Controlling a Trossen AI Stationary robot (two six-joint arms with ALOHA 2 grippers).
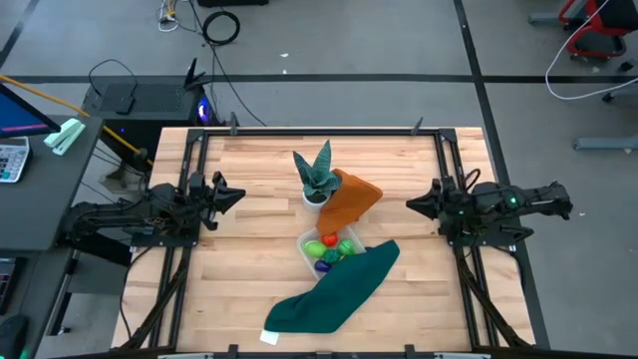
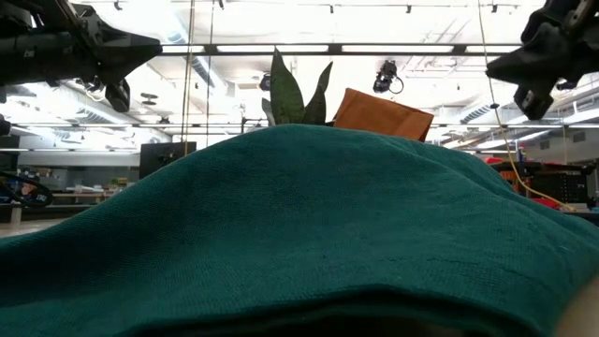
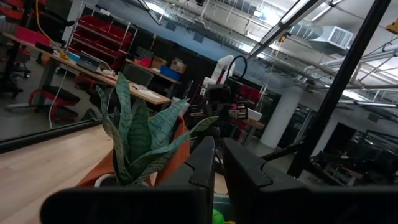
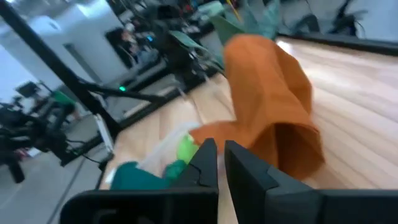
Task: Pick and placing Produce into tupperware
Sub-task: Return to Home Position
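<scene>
Fingers (image 3: 204, 163) of left gripper (image 1: 237, 195) and right gripper (image 1: 411, 204) met, empty, while light, slick produce (image 1: 329, 246) in the tupperware (image 1: 302, 242) likely wanted a pinch across the middle.

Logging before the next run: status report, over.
Left tool and right tool shut, empty, held high on either side. Produce in box. Green cloth overlaps box edge.

Tupperware (image 1: 303, 242) holds produce (image 1: 329, 247), between plant (image 1: 317, 178) and green cloth (image 1: 339, 291); left gripper (image 1: 239, 195) and right gripper (image 1: 409, 203) flank them, 2 sides.
</scene>
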